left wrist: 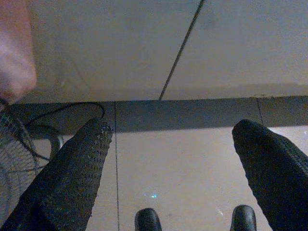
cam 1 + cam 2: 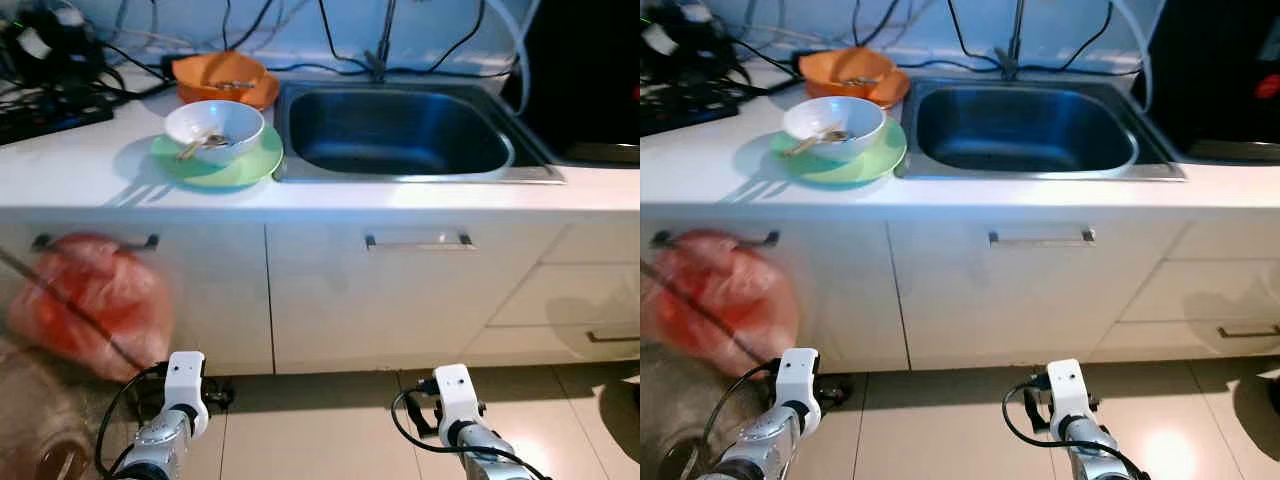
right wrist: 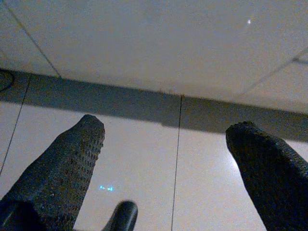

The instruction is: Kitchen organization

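Left gripper (image 1: 171, 159) hung low over floor tiles (image 1: 192, 163), fingers (image 1: 77, 178) spread wide, holding nothing. Right gripper (image 3: 166, 159) same: wide apart, nothing held, near cabinet base. I saw both arms down by cabinet doors (image 2: 400, 290). White bowl (image 2: 214, 127) sat on green plate (image 2: 225, 165) on counter (image 2: 90, 170), well above both grippers, just beside sink (image 2: 400, 135); orange dish (image 2: 225, 78) behind it. Red bag (image 2: 90, 300) hung at left cabinet handle. No readable writing.

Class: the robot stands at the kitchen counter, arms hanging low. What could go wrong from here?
1. The white bowl sits stacked on the green plate near the counter's front edge; a clumsy reach might knock both off.
2. Cables trail behind the sink; a raised gripper could snag them.
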Controlling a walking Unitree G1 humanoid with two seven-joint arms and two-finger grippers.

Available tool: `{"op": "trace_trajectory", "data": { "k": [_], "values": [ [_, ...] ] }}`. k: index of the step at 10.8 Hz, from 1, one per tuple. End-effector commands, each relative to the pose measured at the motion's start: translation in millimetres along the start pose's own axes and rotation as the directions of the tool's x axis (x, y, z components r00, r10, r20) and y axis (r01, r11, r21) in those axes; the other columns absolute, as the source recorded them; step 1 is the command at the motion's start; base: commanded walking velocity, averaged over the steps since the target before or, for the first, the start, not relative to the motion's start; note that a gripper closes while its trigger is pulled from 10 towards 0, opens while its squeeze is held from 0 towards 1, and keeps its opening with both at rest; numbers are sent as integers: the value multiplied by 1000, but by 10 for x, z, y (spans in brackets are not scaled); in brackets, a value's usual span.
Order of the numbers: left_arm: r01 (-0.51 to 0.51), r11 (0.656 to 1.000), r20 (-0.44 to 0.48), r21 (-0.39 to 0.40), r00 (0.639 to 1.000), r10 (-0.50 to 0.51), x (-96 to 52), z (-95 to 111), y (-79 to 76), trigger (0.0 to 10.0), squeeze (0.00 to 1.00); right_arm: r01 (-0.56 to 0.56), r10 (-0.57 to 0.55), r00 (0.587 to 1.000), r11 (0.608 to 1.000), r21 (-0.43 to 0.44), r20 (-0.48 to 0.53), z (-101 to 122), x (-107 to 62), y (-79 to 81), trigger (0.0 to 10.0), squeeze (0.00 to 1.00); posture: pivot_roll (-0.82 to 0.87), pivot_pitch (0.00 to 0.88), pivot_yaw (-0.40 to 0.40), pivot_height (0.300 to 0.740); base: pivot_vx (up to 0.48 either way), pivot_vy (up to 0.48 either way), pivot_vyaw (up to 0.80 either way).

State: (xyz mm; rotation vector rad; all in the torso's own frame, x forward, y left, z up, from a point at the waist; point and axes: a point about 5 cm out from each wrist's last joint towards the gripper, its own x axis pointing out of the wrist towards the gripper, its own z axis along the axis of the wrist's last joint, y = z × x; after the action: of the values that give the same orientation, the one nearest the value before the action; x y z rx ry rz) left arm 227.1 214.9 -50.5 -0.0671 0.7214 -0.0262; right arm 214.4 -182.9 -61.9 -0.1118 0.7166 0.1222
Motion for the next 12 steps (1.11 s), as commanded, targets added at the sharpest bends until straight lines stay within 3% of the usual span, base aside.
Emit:
{"op": "trace_trajectory", "data": {
  "k": [1, 2, 3, 4, 5, 6, 7, 9, 10, 11, 12],
  "values": [
    [17, 1000, 15, -9, 1000, -17, -7, -2, -5, 10000, 0, 6, -6, 999, 1000, -2, 40, 52, 1, -27, 10000, 0, 29, 0, -27, 740, 446, 0, 0],
    [30, 1000, 21, -10, 999, -30, -6, 3, -14, 10000, 0, 8, -8, 998, 1000, -10, 54, 64, -1, -29, 10000, 0, 29, 0, -27, 740, 446, 0, 0],
    [139, 989, 243, 56, 959, -149, 140, 749, -284, 10000, 0, 18, -18, 975, 1000, 1, 222, 530, 93, -37, 10000, 0, 28, 0, -28, 740, 0, 0, 0],
    [169, 975, 429, 142, 878, -215, 74, 1238, -457, 10000, 0, 6, -15, 902, 1000, 23, 431, 1109, 71, -72, 10000, 0, 30, 0, -31, 740, 0, 0, 0],
    [165, 974, 467, 153, 857, -219, 22, 1300, -482, 10000, 0, 21, -28, 897, 1000, 20, 441, 1169, 52, -99, 10000, 0, 36, 0, -33, 740, 0, 0, 0],
    [159, 968, 553, 194, 798, -242, -144, 1418, -526, 10000, 0, 18, -33, 894, 999, 38, 446, 1240, 9, -110, 10000, 0, 42, 0, -37, 740, 0, 0, 0],
    [140, 969, 581, 205, 779, -235, -227, 1475, -498, 10000, 0, 1, -26, 884, 999, 54, 467, 1293, -38, -91, 10000, 0, 49, 0, -42, 740, 0, 0, 0],
    [91, 972, 609, 217, 765, -207, -399, 1593, -427, 10000, 0, -40, 13, 867, 998, 43, 498, 1388, -165, -21, 10000, 0, 47, 0, -37, 740, 0, 0, 0],
    [86, 980, 586, 179, 791, -177, -393, 1555, -390, 10000, 0, -37, 6, 868, 998, 54, 497, 1404, -184, -12, 10000, 0, 46, 0, -35, 740, 0, 0, 0],
    [73, 978, 574, 196, 800, -175, -409, 1536, -380, 10000, 0, -41, -26, 874, 991, 126, 486, 1465, -210, -6, 10000, 0, 44, 0, -34, 740, 0, 0, 0],
    [72, 975, 585, 210, 790, -185, -463, 1553, -409, 10000, 0, -64, -16, 866, 988, 141, 500, 1524, -255, 2, 10000, 0, 47, 0, -34, 740, 0, 0, 0]
  ]
}}
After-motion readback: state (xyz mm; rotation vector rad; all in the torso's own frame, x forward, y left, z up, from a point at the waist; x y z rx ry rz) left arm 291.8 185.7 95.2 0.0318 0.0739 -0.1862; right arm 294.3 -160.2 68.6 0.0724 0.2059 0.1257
